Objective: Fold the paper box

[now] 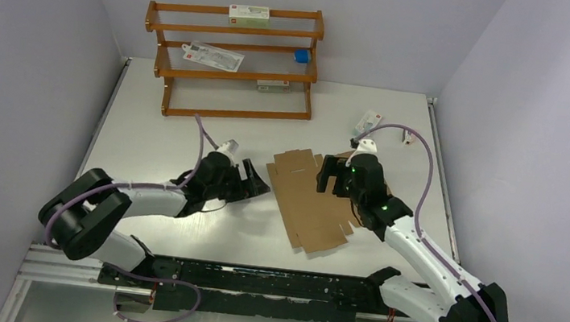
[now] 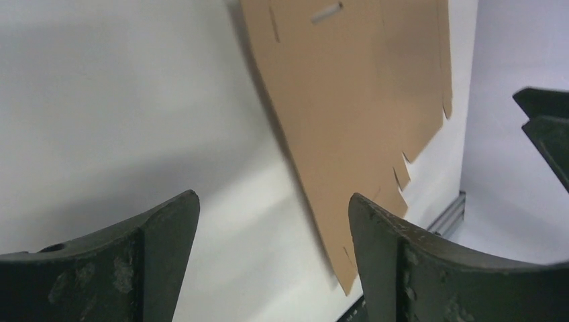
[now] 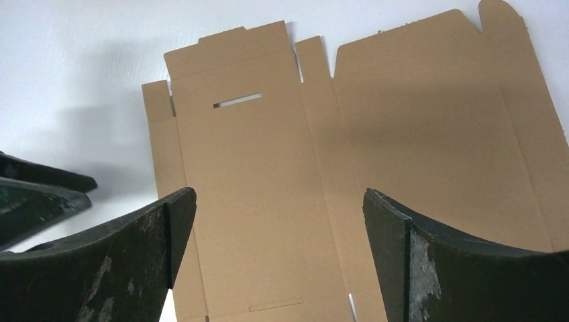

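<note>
Seen from above, a black rail runs along the near edge of a white tabletop at the bottom of the frame, with two white-and-black robot arms bolted to it. The left gripper reaches toward the centre, just left of the paper box; its jaws are spread wide and hold nothing. The right gripper hovers over the upper right part of the sheet, its jaws fully apart and likewise gripping nothing. The paper box lies at the centre of the tabletop as a flat, unfolded sheet of plain brown cardboard with cut flaps, tabs and a narrow slot. Farther back, at upper right, a small white printed carton lies on the tabletop. By the far wall, upper left of centre, stands a stepped wooden rack carrying small cartons and a blue-capped item. Pale lilac-grey walls close in the tabletop on three sides.
</note>
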Robot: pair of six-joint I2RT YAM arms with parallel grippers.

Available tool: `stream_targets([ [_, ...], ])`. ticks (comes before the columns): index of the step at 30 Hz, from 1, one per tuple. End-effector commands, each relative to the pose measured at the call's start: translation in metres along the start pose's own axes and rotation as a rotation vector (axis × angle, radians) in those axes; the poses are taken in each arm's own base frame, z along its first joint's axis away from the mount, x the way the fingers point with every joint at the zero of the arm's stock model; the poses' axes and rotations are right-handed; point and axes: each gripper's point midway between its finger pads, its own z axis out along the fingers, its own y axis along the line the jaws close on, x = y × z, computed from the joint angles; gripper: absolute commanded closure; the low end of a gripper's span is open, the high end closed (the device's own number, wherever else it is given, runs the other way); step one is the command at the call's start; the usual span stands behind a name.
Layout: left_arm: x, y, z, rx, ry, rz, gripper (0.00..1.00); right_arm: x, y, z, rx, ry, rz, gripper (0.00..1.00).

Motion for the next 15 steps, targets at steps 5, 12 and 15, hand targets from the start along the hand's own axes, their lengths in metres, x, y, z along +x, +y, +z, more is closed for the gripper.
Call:
stream_targets([
  [5, 0.024, -0.049, 0.019, 0.193, 0.023, -0.123, 0.28, -0.009, -0.001, -0.010, -0.008, -0.060, 0.019, 0.00],
  [12, 0.040, -0.046, 0.040, 0.257, 0.051, -0.228, 0.41, -0.011, 0.006, -0.016, -0.059, -0.082, 0.026, 0.00],
  [15, 0.045, -0.048, 0.048, 0.282, 0.063, -0.255, 0.49, -0.009, 0.006, -0.017, -0.063, -0.082, 0.033, 0.00],
])
